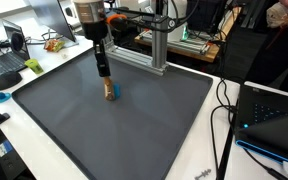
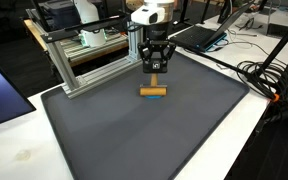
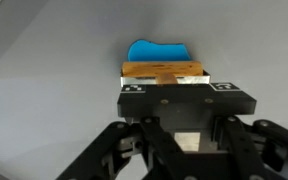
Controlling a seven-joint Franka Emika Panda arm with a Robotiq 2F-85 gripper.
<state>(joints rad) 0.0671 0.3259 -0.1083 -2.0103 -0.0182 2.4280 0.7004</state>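
Observation:
My gripper hangs straight down over the dark grey mat, near its far side. It is closed on the upright handle of a small wooden block that lies crosswise below its fingertips, low at the mat. A blue piece shows just beyond the wooden block in the wrist view and under its edge in both exterior views. In that same view the gripper fills the lower half, its black fingertips closed on the handle.
A metal frame of aluminium bars stands just behind the mat. Laptops, cables and desk clutter ring the mat. A small blue object lies off the mat's corner.

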